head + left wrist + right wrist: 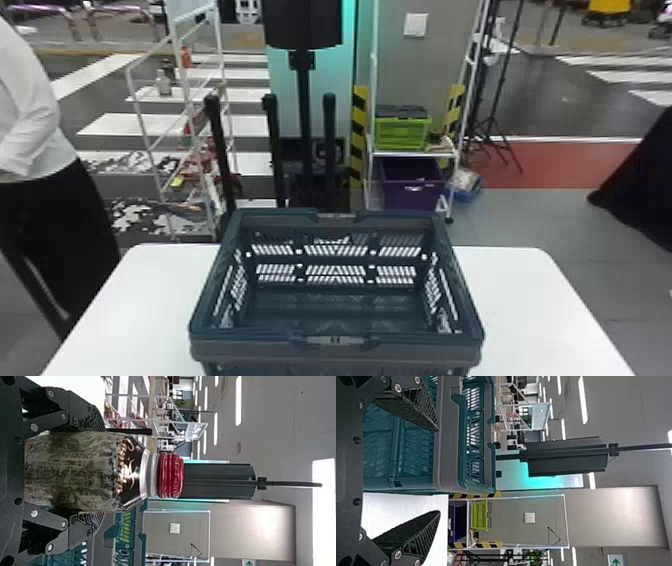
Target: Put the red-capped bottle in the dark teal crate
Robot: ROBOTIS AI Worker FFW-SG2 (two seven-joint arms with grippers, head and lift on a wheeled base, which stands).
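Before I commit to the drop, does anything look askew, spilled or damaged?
Nothing stands out. The red-capped bottle is upright in the left gripper, cap on; the dark teal crate sits upright on the table, its walls up. The right gripper is open near it.

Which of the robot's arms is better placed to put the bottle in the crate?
The left, I'd say: the left gripper has the bottle between its fingers, and the crate shows beyond it. The right gripper is open and holds nothing.
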